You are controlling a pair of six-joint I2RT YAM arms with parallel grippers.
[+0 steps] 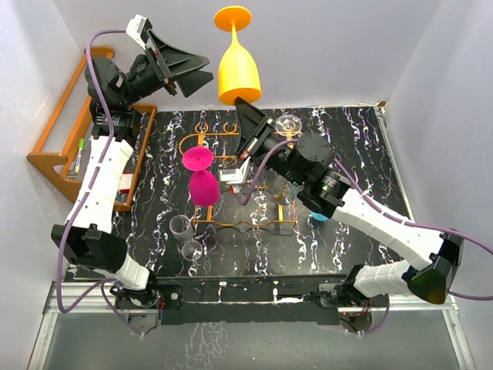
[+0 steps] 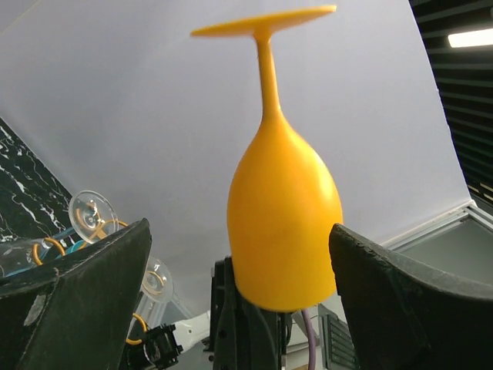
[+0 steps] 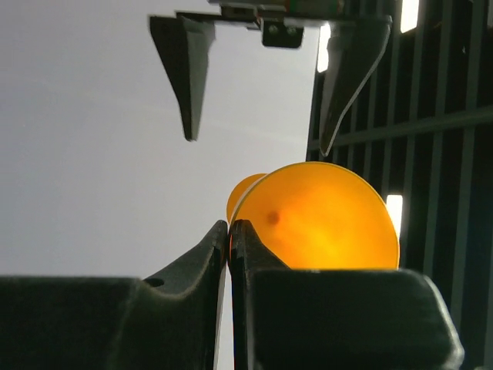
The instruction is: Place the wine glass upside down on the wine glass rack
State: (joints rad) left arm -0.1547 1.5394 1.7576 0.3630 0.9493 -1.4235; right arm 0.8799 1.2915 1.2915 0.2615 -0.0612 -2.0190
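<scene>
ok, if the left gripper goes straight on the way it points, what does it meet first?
The orange wine glass, its bowl dead ahead of the open left gripper, held inverted at the rim by the right gripper. Gap unclear.

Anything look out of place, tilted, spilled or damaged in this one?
Nothing spilled or broken. The one odd sight: the orange wine glass hangs foot-up in mid-air, pinched only by its rim in the right gripper, while the open left gripper faces it. It is not on the wine glass rack yet.
</scene>
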